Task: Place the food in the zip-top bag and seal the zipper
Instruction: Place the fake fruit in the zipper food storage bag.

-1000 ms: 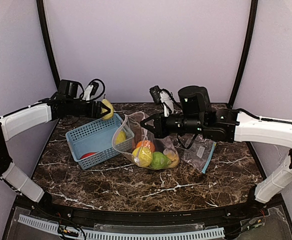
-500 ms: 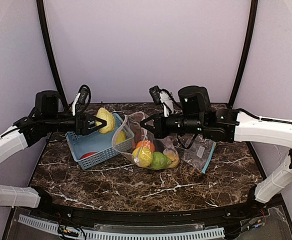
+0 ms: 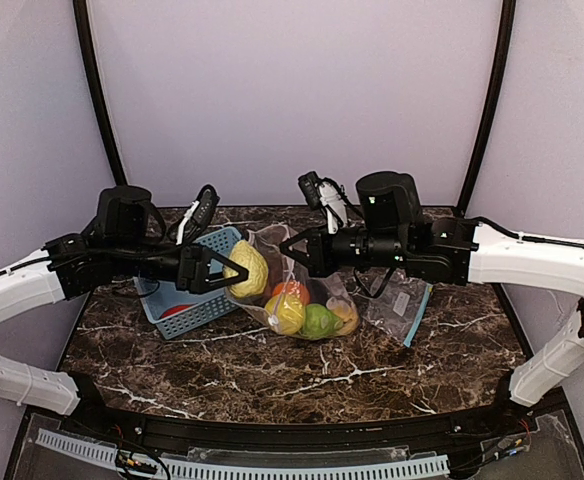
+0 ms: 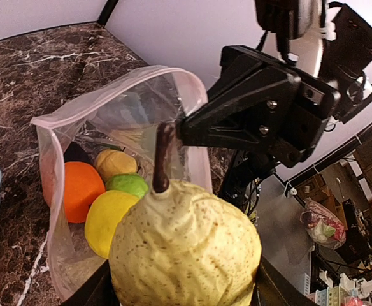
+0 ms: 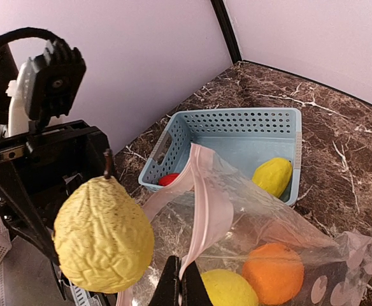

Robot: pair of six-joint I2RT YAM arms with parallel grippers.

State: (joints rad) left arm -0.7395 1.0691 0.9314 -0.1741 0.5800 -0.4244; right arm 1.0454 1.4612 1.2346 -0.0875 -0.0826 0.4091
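My left gripper (image 3: 234, 270) is shut on a wrinkled yellow pear (image 3: 249, 268) with a brown stem and holds it at the open mouth of the clear zip-top bag (image 3: 317, 290); the pear fills the lower middle of the left wrist view (image 4: 185, 245). My right gripper (image 3: 290, 247) is shut on the bag's pink zipper rim (image 5: 208, 210) and holds the mouth up. Inside the bag lie an orange (image 5: 272, 273), a yellow lemon (image 5: 227, 290), a green apple (image 4: 130, 183) and a peach (image 4: 116, 164). A lemon (image 5: 272, 176) and a red piece (image 5: 168, 179) lie in the basket.
The light-blue perforated basket (image 3: 177, 275) stands left of the bag, behind my left gripper. A second flat clear bag with a blue edge (image 3: 404, 305) lies on the marble table to the right. Black frame posts rise at both back corners.
My left arm has carried the pear from above the basket's far corner rightward and down to the bag's mouth. My right gripper has stayed put, holding the rim.
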